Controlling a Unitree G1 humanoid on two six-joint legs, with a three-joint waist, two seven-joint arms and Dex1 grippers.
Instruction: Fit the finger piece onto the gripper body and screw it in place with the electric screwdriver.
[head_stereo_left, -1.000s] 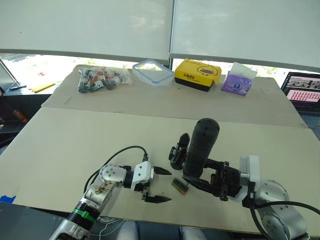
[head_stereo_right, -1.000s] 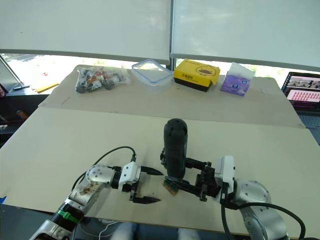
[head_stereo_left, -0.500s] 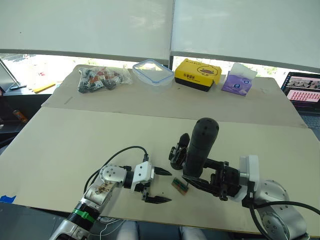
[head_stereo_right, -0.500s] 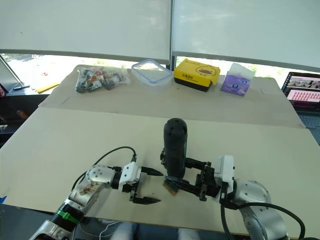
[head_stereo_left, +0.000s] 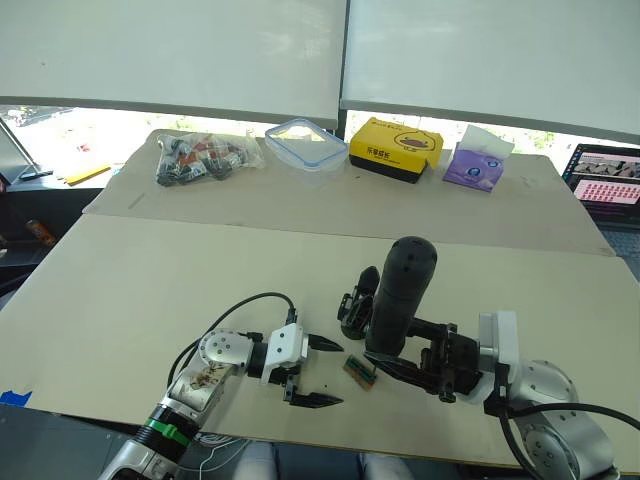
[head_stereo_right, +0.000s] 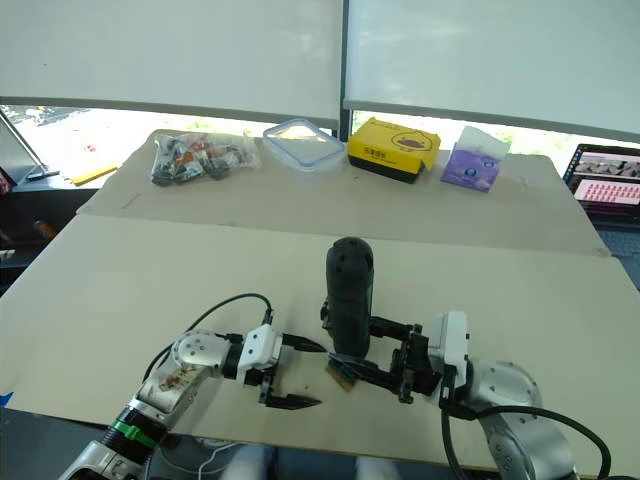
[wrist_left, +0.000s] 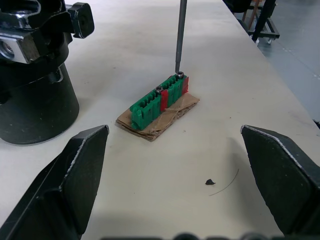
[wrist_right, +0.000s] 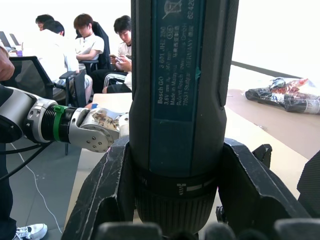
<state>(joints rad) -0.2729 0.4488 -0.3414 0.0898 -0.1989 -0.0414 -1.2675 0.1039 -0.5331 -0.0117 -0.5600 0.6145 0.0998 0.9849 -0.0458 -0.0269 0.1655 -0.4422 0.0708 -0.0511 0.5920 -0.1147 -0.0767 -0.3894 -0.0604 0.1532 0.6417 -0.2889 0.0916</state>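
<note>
Our right gripper (head_stereo_left: 408, 357) is clamped on the screwdriver (head_stereo_left: 400, 295), upright, with its bit on the green block (wrist_left: 159, 98). Our left gripper (head_stereo_left: 322, 372), fingers apart, sits just left of the block; the body (wrist_left: 35, 75) stands just beyond it.

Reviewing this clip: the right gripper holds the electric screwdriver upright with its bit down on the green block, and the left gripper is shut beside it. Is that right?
Not quite. The left gripper is open, its fingers spread wide with nothing between them, as the left wrist view shows. The rest stands: the right gripper holds the electric screwdriver upright, bit down on the green block.
</note>
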